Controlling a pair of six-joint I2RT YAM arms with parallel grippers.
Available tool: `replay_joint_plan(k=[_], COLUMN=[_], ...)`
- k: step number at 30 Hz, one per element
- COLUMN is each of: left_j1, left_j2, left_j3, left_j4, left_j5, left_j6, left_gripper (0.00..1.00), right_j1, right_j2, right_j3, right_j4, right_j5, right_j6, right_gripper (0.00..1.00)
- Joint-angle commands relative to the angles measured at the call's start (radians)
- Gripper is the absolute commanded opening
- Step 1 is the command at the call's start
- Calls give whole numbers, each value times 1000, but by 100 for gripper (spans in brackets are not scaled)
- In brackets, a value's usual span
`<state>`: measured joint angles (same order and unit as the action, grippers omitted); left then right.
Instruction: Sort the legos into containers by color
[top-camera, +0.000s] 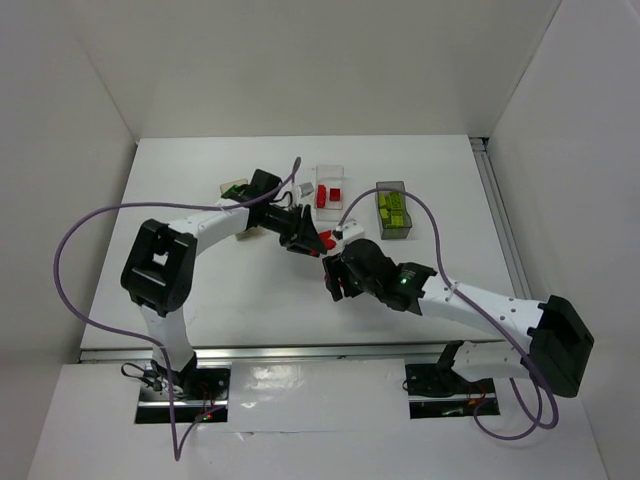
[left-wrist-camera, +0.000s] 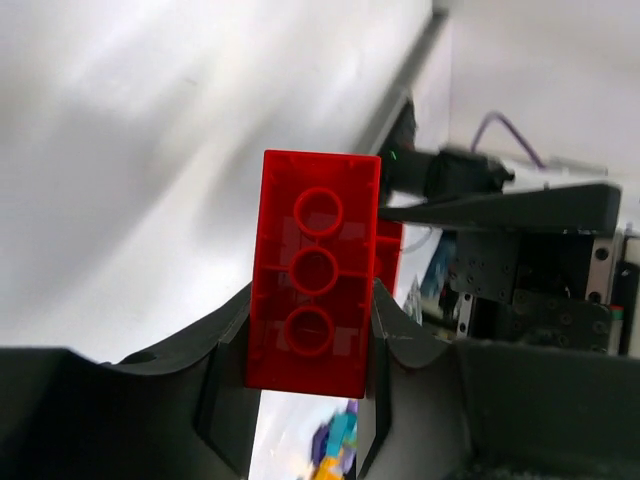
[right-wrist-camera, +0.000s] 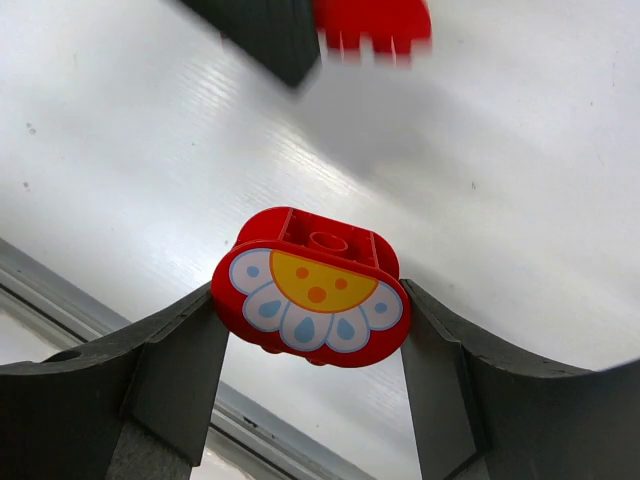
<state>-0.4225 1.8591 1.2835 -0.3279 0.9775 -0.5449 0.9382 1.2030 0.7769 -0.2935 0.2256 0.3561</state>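
My left gripper (top-camera: 312, 241) is shut on a red rectangular brick (left-wrist-camera: 315, 300), held by its long sides with the hollow underside facing the camera; it shows in the top view (top-camera: 326, 240) above the table's middle. My right gripper (top-camera: 338, 281) is just in front of it, shut on the round red piece (right-wrist-camera: 310, 300), which has a flower print. The left arm's red brick shows blurred at the top of the right wrist view (right-wrist-camera: 375, 22). The clear bin (top-camera: 331, 170) holds red bricks (top-camera: 330, 195). The smoky grey bin (top-camera: 392, 186) holds yellow-green bricks (top-camera: 392, 210). The orange-tan bin (top-camera: 233, 188) is mostly hidden behind the left arm.
A small grey-white object (top-camera: 303, 188) lies left of the clear bin. White walls enclose the table on three sides. A metal rail (top-camera: 497, 220) runs along the table's right edge. A purple cable (top-camera: 75, 250) loops off the left arm.
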Motion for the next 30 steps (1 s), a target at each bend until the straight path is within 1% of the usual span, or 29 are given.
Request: replay_joint_plan(k=[1, 6, 7, 9, 10, 11, 12, 14, 17, 19, 21, 22, 25, 26, 27, 29, 30], left_j1=[47, 56, 68, 103, 119, 135, 151, 195, 222, 222, 222, 222, 222, 212, 212, 212, 212], left_j2=[9, 9, 9, -11, -36, -53, -70, -119, -153, -169, -179, -190, -199, -208, -209, -209, -218], left_j3=[49, 72, 73, 106, 106, 117, 117, 117, 105, 67, 31, -1, -35, -35, -35, -23, -13], left_j4=[44, 44, 26, -67, -104, -141, -202, -244, -315, -315, -304, -295, -284, -284, -284, -284, -284], left_j5=[-57, -106, -149, -219, -318, -370, -408, -474, -531, -540, -525, -525, -516, -516, -516, -516, -516], left_j6=[-21, -50, -50, -20, 2, 13, 26, 63, 95, 109, 109, 109, 109, 100, 100, 100, 100], left_gripper=[0, 0, 0, 0, 0, 0, 0, 0, 0, 0, 0, 0, 0, 0, 0, 0, 0], right_j1=[7, 7, 7, -2, -19, -36, -56, -123, -212, -243, -277, -288, -312, -341, -354, -377, -394], right_j2=[-28, 26, 56, 87, 124, 145, 168, 230, 299, 343, 429, 463, 594, 627, 686, 739, 788], right_j3=[-8, 4, 19, 74, 96, 120, 148, 223, 301, 376, 444, 520, 629, 698, 729, 777, 823], right_j4=[-26, 27, 27, 16, 16, 16, 16, 16, 85, 106, 117, 117, 105, 105, 105, 114, 114], right_j5=[26, 84, 109, 162, 178, 178, 178, 157, 91, 69, 69, 58, 70, 70, 70, 49, 49], right_j6=[24, 37, 46, 46, 46, 37, 37, 21, 11, 0, -40, -54, -100, -100, -100, -100, -100], right_gripper=[47, 47, 47, 47, 47, 47, 47, 47, 47, 47, 47, 47, 47, 47, 49, 52, 56])
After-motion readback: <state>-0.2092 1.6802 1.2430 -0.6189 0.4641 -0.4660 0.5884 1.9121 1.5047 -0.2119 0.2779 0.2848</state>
